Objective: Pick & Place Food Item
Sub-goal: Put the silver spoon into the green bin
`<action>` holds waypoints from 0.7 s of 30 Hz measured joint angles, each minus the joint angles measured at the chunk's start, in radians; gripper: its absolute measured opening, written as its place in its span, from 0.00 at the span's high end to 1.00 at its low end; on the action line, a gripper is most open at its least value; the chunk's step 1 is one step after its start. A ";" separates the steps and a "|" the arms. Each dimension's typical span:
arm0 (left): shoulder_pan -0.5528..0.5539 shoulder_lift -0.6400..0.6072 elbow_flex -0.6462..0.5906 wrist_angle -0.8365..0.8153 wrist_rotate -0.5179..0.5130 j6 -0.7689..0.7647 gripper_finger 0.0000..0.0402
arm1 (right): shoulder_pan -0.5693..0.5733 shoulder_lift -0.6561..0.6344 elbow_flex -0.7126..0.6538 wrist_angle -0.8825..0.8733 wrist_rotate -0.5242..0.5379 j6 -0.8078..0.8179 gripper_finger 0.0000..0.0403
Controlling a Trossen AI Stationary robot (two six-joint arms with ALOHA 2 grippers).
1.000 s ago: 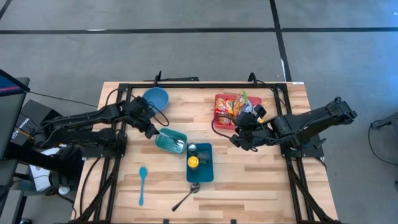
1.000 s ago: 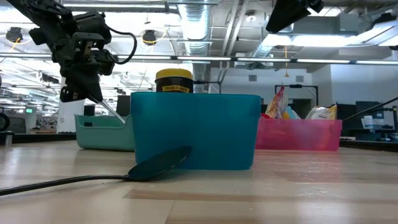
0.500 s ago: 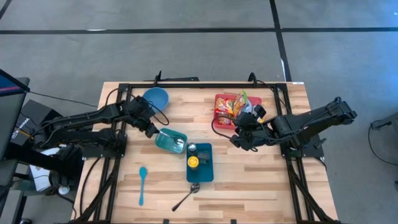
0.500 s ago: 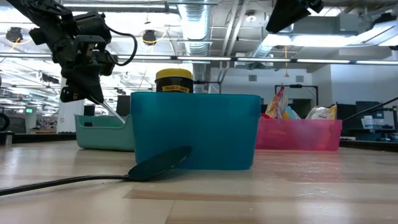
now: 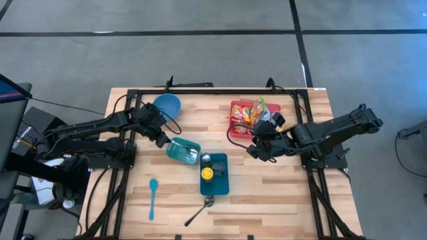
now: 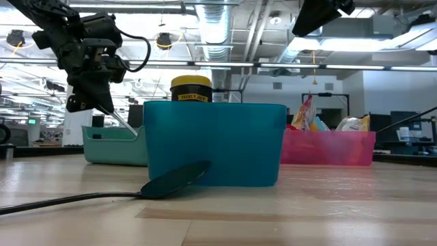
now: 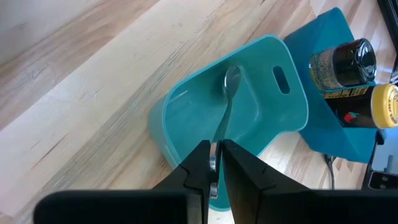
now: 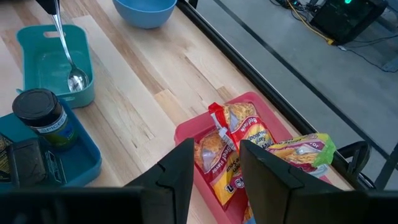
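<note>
In the high view my left gripper [image 5: 165, 140] is at the far left corner of a teal tray [image 5: 179, 155], shut on a silver spoon [image 7: 225, 106]. The spoon's bowl [image 7: 232, 78] is down inside the tray. My right gripper [image 5: 255, 148] hangs open above the table, nothing between its fingers, just on the near side of a red basket [image 5: 235, 107]. The basket holds several food packets [image 8: 239, 134]. My left gripper pinches the spoon's handle near its free end [image 7: 218, 138] between its two fingers. The fingers come slanting down from the table's left, roughly along the handle. The spoon tilts downward below the fingers, its bowl [image 8: 77, 79] low in the teal tray, seemingly on its floor.
A blue bin [image 5: 220, 183] holding a dark jar [image 5: 206, 159] and a yellow-lidded jar [image 5: 207, 174] stands right of the teal tray. A blue bowl [image 5: 167, 105] is at the far left. A light blue spoon [image 5: 153, 197] and a black spoon [image 5: 200, 210] lie near the front edge.
</note>
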 joint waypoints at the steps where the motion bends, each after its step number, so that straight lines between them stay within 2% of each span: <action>1: 0.000 0.000 0.000 0.000 0.000 0.009 0.91 | 0.000 0.000 0.000 0.000 0.000 0.000 0.70; 10: 0.000 0.000 0.000 0.000 0.000 0.012 0.89 | 0.000 0.000 0.000 0.000 0.000 0.000 0.70; 21: 0.000 0.000 0.000 0.011 -0.002 0.010 0.66 | 0.000 0.000 0.000 0.001 0.001 0.000 0.70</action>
